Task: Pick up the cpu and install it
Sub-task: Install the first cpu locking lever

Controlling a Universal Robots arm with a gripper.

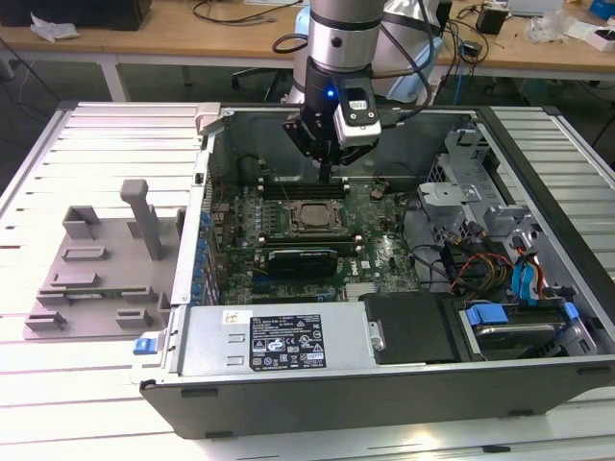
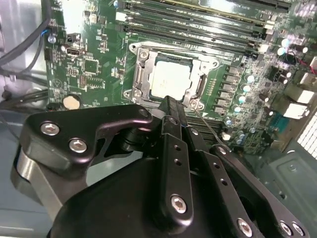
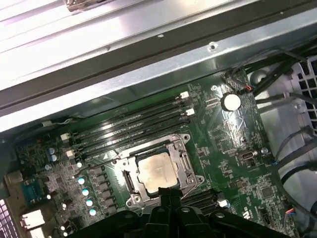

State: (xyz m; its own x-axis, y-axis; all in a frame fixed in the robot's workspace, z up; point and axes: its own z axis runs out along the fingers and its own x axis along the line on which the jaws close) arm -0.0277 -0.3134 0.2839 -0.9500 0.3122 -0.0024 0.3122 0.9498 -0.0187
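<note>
The cpu lies flat in the black motherboard socket, its silver-grey top facing up inside the open metal frame. In the first wrist view the cpu sits the same way, and in the exterior view the cpu is a pale square in the middle of the board. My gripper hangs above the board, just behind the socket. Its black fingers are pressed together, shut, with nothing between them. The fingertips hover over the socket's edge, apart from the chip.
The open computer case lies on a slatted white table. Memory slots run beside the socket. A grey plastic holder tray stands at the exterior view's left. Cables and drive bays fill the case at the exterior view's right.
</note>
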